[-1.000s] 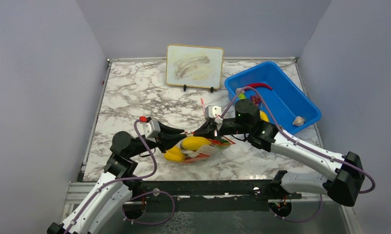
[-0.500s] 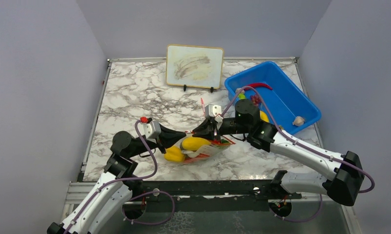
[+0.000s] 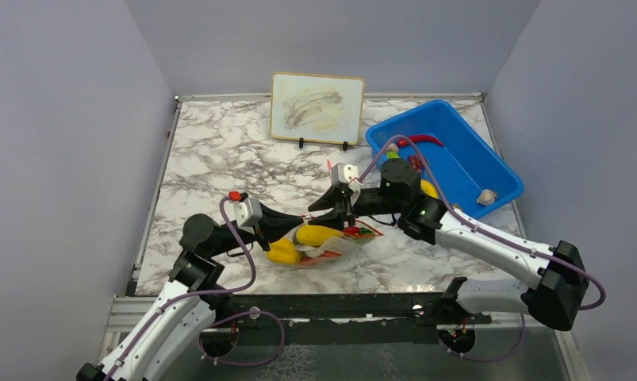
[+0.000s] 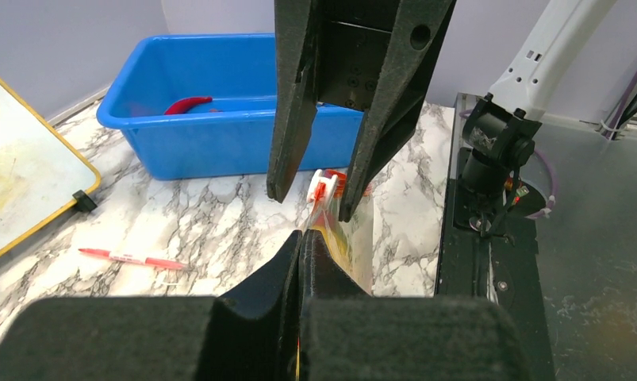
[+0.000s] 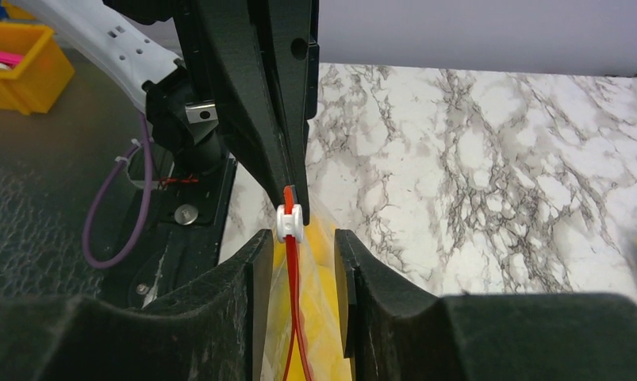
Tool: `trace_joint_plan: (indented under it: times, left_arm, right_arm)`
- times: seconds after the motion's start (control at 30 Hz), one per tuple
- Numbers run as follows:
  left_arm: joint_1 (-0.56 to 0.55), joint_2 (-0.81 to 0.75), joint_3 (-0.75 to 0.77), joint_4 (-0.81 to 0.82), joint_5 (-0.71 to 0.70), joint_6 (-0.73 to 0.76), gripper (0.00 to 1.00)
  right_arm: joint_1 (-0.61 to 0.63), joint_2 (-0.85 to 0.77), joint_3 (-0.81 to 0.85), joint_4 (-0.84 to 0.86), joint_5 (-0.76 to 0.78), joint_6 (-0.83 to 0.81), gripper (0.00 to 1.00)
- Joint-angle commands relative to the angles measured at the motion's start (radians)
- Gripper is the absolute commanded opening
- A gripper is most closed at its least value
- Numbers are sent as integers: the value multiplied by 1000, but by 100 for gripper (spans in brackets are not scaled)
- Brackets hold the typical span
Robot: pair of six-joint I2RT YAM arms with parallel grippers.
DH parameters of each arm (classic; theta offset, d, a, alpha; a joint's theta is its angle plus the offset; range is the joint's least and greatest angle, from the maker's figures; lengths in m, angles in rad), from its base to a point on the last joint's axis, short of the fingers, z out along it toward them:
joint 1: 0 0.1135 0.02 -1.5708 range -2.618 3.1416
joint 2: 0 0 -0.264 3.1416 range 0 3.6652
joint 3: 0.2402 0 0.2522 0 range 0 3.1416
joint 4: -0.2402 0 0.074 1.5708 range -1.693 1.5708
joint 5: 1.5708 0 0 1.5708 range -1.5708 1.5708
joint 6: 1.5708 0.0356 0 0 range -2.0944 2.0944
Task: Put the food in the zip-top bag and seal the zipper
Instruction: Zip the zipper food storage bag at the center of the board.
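Observation:
The clear zip-top bag lies near the table's front middle with yellow food inside. My left gripper is shut on the end of the bag's mouth; in the left wrist view its fingers are pressed together on the plastic. My right gripper is open just above the bag. In the right wrist view the red zipper and its white slider stand between the spread fingers, touching neither. A red chili and a white mushroom lie in the bin.
The blue bin stands at the back right, close behind my right arm; it also shows in the left wrist view. A framed white board stands at the back middle. A red-and-white pen lies behind the grippers.
My right gripper has opened, let go of the zipper slider and risen slightly. The left gripper and the bag have stayed where they were.

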Motion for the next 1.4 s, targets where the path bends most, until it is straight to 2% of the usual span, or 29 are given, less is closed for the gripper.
trace_joint_plan:
  times: [0.0, 0.1, 0.17, 0.3, 0.37, 0.8, 1.37]
  left_arm:
    - [-1, -9, 26, 19, 21, 10, 0]
    - [-1, -6, 27, 20, 20, 8, 0]
    - [-1, -4, 26, 21, 20, 8, 0]
    - [-1, -8, 27, 21, 21, 7, 0]
    - [0, -13, 27, 21, 26, 7, 0]
    - [-1, -55, 23, 38, 4, 4, 0]
    - [-1, -64, 21, 53, 8, -7, 0]
  right_arm:
    - [5, 11, 40, 58, -40, 30, 34]
    - [10, 18, 39, 69, -35, 32, 33]
    - [12, 23, 37, 73, -32, 33, 28]
    - [13, 21, 27, 84, -21, 34, 6]
    - [13, 13, 14, 75, -22, 20, 1]
    - [12, -78, -42, -99, 97, -81, 1]
    - [11, -101, -92, -177, 180, -113, 1]
